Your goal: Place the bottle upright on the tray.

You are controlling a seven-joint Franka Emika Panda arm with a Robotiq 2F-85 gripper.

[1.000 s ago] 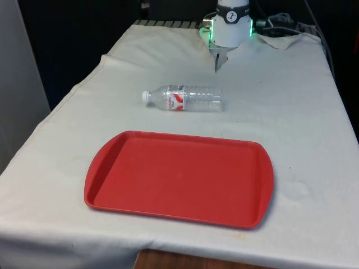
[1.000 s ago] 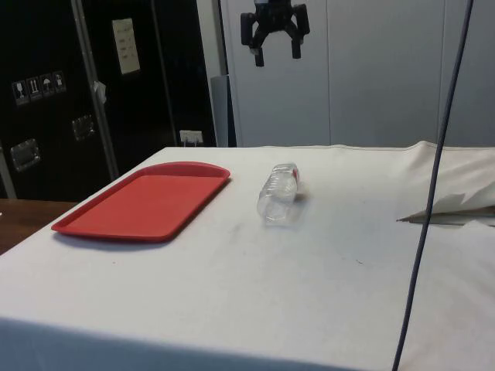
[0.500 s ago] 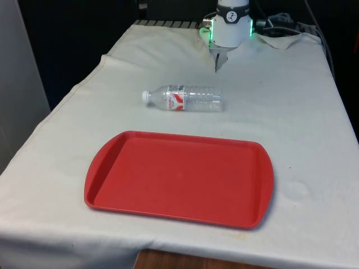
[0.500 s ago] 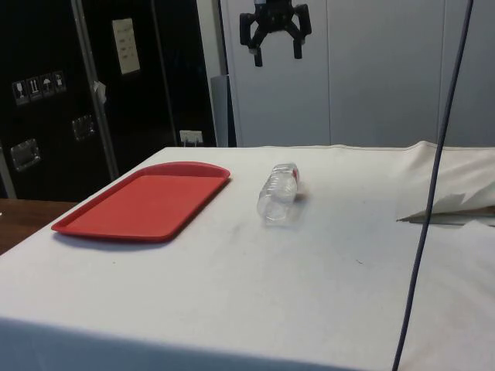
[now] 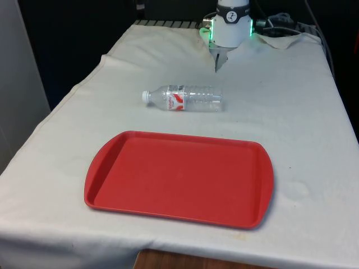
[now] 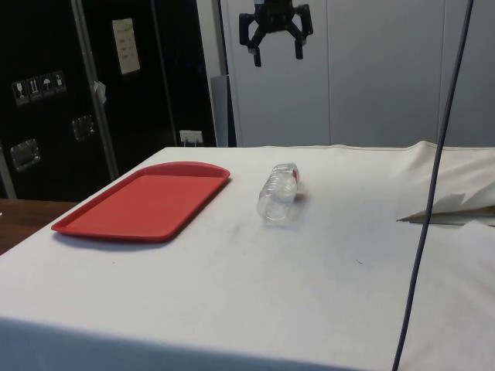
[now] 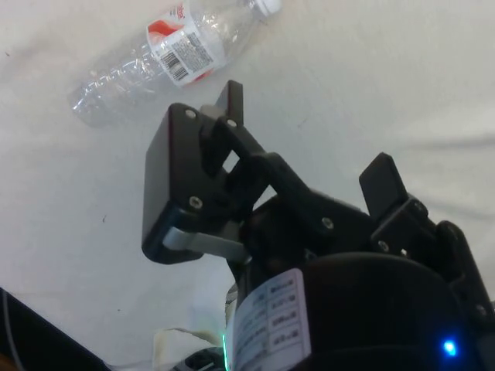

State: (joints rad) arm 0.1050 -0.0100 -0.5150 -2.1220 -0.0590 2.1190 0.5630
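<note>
A clear plastic bottle (image 5: pixel 184 98) with a white cap and a red-and-white label lies on its side on the white cloth, cap toward the front view's left. It also lies flat in the side view (image 6: pixel 278 193) and the wrist view (image 7: pixel 166 54). A red tray (image 5: pixel 179 177) sits bare nearer the table's front edge, seen too in the side view (image 6: pixel 147 199). My gripper (image 6: pixel 275 52) hangs high above the table, well over the bottle, fingers spread and holding nothing. In the wrist view my gripper (image 7: pixel 309 131) stands open above the cloth.
A crumpled white cloth or paper (image 5: pixel 280 38) and cables lie at the far end near the robot base. A dark cable (image 6: pixel 433 178) hangs down at the side view's right. Dark cabinets (image 6: pixel 77 93) stand beyond the tray's side of the table.
</note>
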